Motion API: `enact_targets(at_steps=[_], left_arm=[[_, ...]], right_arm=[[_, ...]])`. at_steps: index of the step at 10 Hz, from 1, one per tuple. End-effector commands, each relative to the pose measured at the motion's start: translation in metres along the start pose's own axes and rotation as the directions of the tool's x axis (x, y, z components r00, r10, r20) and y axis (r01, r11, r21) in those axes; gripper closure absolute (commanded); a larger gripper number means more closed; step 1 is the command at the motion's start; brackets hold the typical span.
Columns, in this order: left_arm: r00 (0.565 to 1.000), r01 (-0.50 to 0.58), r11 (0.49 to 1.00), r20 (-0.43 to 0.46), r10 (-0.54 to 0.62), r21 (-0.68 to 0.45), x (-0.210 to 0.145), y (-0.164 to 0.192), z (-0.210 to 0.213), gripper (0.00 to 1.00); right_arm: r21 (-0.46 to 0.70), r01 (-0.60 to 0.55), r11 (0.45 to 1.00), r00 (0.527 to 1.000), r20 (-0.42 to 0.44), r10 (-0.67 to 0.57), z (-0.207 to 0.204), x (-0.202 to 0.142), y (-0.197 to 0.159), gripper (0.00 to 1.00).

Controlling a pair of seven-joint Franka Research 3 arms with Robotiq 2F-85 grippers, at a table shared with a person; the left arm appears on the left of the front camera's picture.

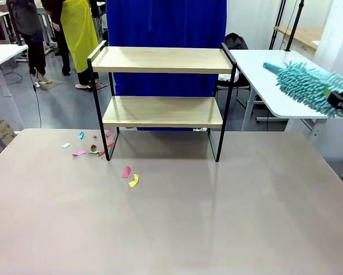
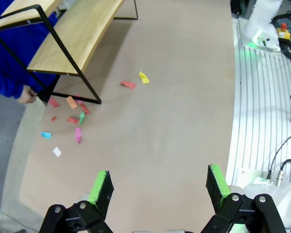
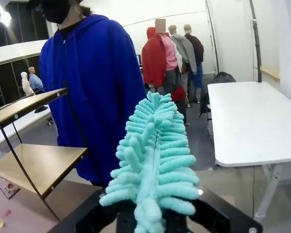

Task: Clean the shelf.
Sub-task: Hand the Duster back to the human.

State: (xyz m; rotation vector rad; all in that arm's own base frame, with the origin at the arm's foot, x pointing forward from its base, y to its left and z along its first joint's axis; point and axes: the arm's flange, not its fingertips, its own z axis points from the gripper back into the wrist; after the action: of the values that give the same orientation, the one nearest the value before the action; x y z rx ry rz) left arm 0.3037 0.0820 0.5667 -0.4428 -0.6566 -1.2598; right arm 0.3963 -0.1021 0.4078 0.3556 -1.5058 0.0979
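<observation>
Bare tabletop [image 1: 217, 229] before shelf [image 1: 162, 112], scraps [image 1: 91, 148] leftward

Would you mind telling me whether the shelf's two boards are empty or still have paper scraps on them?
Empty. Both boards of the shelf look bare in the front view; the coloured paper scraps lie on the table near its left legs.

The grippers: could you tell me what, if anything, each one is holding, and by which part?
The right gripper is shut on the teal duster, at its fluffy head, smooth end pointing away. The left gripper is open and holds nothing.
</observation>
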Motion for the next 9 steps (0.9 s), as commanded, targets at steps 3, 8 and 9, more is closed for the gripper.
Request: enact_targets(at_steps=[3, 8, 9], left_arm=[[1.0, 0.005, 1.0, 0.024, -0.005, -0.005, 0.002, 0.0, 0.001, 0.0], [1.0, 0.005, 1.0, 0.024, -0.005, -0.005, 0.002, 0.0, 0.001, 0.0], [1.0, 0.005, 1.0, 0.024, -0.005, -0.005, 0.002, 0.0, 0.001, 0.0]], right_arm=[[0.0, 0.0, 1.0, 1.0, 0.0, 0.0, 0.0, 0.0, 0.0, 0.83], [0.0, 0.0, 1.0, 1.0, 0.0, 0.0, 0.0, 0.0, 0.0, 0.83], [0.0, 0.0, 1.0, 1.0, 0.0, 0.0, 0.0, 0.0, 0.0, 0.83]])
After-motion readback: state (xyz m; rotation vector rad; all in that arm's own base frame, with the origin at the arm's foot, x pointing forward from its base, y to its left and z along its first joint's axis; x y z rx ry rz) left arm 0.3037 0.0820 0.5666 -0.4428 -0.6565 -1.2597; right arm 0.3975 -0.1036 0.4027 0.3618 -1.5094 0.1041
